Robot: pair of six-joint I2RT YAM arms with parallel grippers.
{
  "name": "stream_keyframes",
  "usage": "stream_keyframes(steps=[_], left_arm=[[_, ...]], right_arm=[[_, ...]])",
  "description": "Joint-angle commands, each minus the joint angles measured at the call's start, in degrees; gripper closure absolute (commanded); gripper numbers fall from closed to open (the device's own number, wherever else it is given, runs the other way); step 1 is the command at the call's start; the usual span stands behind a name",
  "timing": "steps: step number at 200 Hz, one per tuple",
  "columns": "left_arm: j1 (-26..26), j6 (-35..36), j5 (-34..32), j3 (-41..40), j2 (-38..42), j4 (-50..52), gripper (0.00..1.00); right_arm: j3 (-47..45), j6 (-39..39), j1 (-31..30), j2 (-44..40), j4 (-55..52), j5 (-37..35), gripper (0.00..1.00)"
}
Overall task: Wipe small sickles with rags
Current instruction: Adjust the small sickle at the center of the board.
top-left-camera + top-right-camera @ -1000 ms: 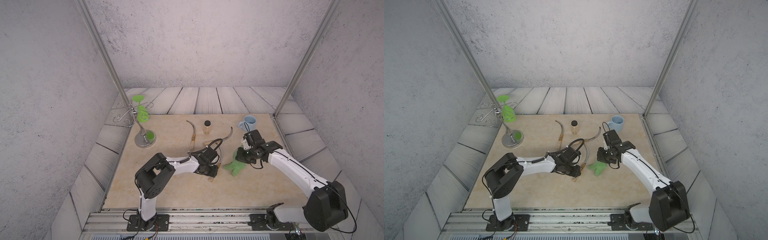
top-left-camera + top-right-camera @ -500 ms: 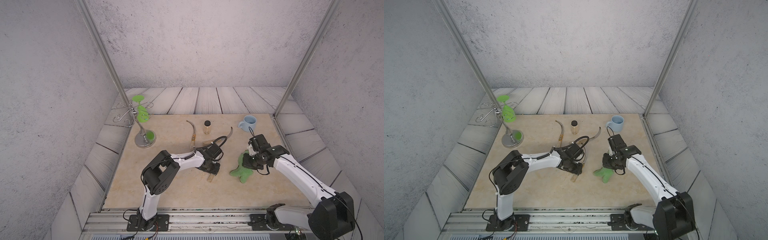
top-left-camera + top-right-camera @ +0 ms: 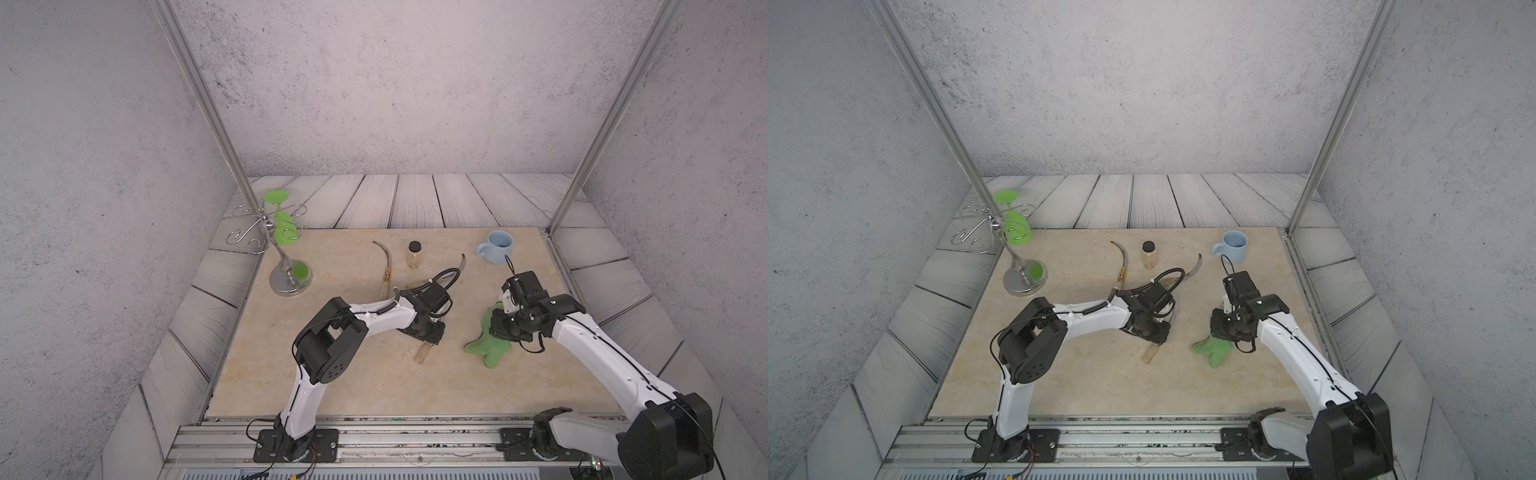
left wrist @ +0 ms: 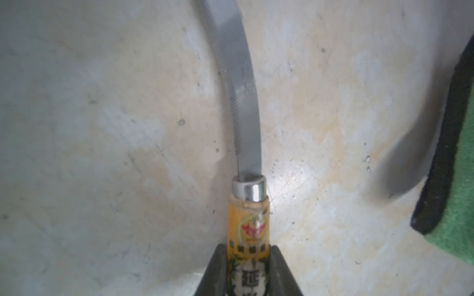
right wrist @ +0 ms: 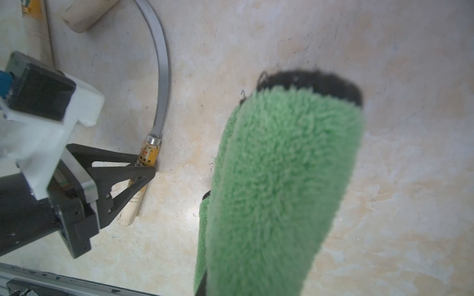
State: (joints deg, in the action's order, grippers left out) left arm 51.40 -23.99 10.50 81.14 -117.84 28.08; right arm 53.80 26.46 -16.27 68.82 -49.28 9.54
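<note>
My left gripper [image 3: 424, 330] [image 4: 248, 249] is shut on the yellow-labelled wooden handle of a small sickle [image 4: 247, 217] [image 5: 150, 151]. That sickle lies on the beige mat, its handle end [image 3: 423, 353] poking out toward the front. Its grey blade [image 4: 243, 102] curves away from the jaws. A second sickle [image 3: 384, 259] lies behind the left arm. A third sickle [image 3: 462, 262] shows its blade by the left wrist. My right gripper [image 3: 500, 330] is shut on the green rag [image 3: 488, 345] [image 5: 282, 179], which hangs to the mat right of the held sickle. The rag hides the right fingers.
A blue mug [image 3: 496, 247] stands at the back right. A small black-lidded jar [image 3: 414, 254] sits between the two far sickles. A chrome stand [image 3: 289, 278] with a green goblet [image 3: 284, 226] is at the back left. A metal rail [image 3: 415, 432] runs along the front.
My right gripper has carried the rag away from the left gripper, to the right and toward the front. The left elbow swung rightwards while its gripper stayed on the sickle handle.
</note>
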Motion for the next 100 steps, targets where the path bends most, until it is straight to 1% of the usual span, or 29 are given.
stream_keyframes(steps=[1, 27, 43, 59, 83, 100], left_arm=[[-0.12, 0.60, -0.93, -1.12, 0.34, 2.23, 1.00], [-0.24, 0.86, 1.54, -3.56, 6.54, -0.30, 1.00], [-0.43, 0.47, 5.89, -6.66, 12.13, -4.21, 1.00], [-1.07, -1.35, 10.30, -10.45, 18.19, -9.43, 1.00], [-3.06, -7.14, 16.50, -18.48, 27.40, -21.20, 1.00], [-4.43, -12.82, 19.97, -24.68, 32.54, -31.36, 1.00]], right_arm=[[0.03, -1.30, 0.55, -2.25, -0.71, 0.74, 0.83], [0.25, -2.17, 0.90, -3.30, -0.20, 1.39, 0.83], [0.08, -2.63, 1.05, -3.86, 0.73, 2.13, 0.83], [-0.22, -3.00, 1.21, -4.45, 2.35, 3.61, 0.83], [-1.23, -3.47, 1.30, -5.51, 6.18, 8.81, 0.83], [-2.35, -3.66, 1.42, -6.05, 10.09, 13.46, 0.84]])
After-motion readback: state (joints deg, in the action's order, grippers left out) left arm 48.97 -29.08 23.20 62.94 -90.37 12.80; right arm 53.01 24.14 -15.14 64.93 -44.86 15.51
